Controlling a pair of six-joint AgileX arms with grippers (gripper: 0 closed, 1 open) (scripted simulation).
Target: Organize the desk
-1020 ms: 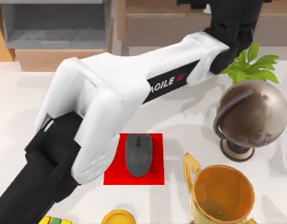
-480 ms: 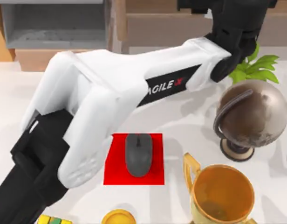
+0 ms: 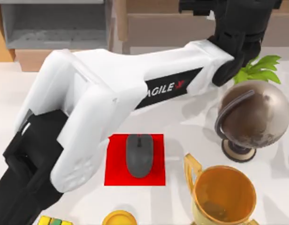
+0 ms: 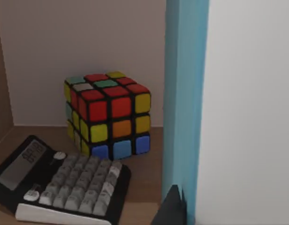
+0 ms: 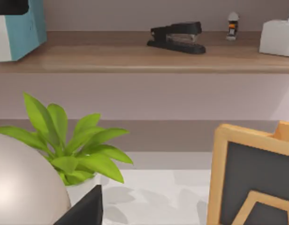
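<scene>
The white desk carries several loose objects. My left arm reaches across it from the lower left to the wooden shelf at the back right. There the left gripper is shut on a blue and white book, standing upright. One dark fingertip presses the book's blue spine. Beside the book on the shelf are a colour cube and a black calculator. From the right wrist view the book stands at the shelf's end. My right arm's dark fingertip is parked near the plant, holding nothing.
A grey mouse lies on a red mat mid-desk. A globe, gold trophy and plant crowd the right. A yellow disc sits at the front. The shelf also holds a stapler.
My left arm's elbow and upper part have swung to the left, and its gripper has edged to the right and slightly toward the desk. Mouse, globe and trophy have not moved.
</scene>
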